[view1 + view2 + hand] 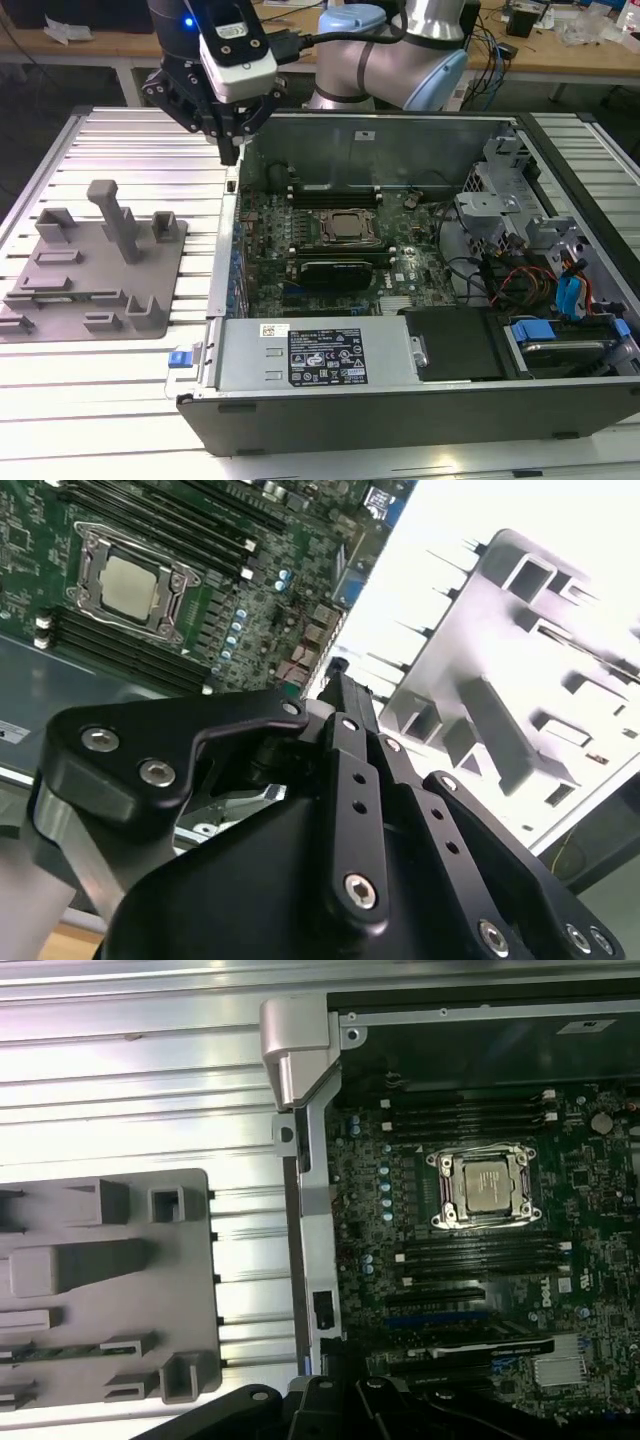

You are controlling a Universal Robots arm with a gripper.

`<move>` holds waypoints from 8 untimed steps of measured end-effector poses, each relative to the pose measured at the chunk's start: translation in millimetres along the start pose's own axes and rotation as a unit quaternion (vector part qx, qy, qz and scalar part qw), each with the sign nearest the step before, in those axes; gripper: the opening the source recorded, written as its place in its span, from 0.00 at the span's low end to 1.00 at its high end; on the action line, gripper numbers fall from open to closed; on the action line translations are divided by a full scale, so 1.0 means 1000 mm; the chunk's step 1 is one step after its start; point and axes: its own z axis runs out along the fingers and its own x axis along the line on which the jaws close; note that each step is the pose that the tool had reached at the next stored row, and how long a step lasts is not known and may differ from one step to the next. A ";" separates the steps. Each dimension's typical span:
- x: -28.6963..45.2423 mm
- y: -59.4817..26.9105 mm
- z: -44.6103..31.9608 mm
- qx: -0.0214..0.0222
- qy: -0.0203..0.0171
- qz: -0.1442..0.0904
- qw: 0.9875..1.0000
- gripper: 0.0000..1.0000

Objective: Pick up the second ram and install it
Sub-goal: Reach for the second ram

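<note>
My gripper (232,150) hangs over the left wall of the open computer case (228,260), near its back corner, with the black fingers (345,730) drawn together and nothing visible between them. The second ram, a thin green stick (55,1352), stands on its long edge in a slot of the grey fixture (100,262) on the table, to the exterior view's left of the case and well apart from the gripper. Inside the case the motherboard shows its processor socket (485,1188), with long dark memory slots (470,1112) on both sides of it.
A power supply (310,355) with a label fills the case's near side. Drive cages, cables and blue latches (560,290) crowd the exterior view's right. The fixture has an upright grey post (115,215). The slatted metal table (130,140) surrounds the case.
</note>
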 end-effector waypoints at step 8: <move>0.0227 -0.0017 -0.0002 0.000 0.000 0.000 1.000 0.08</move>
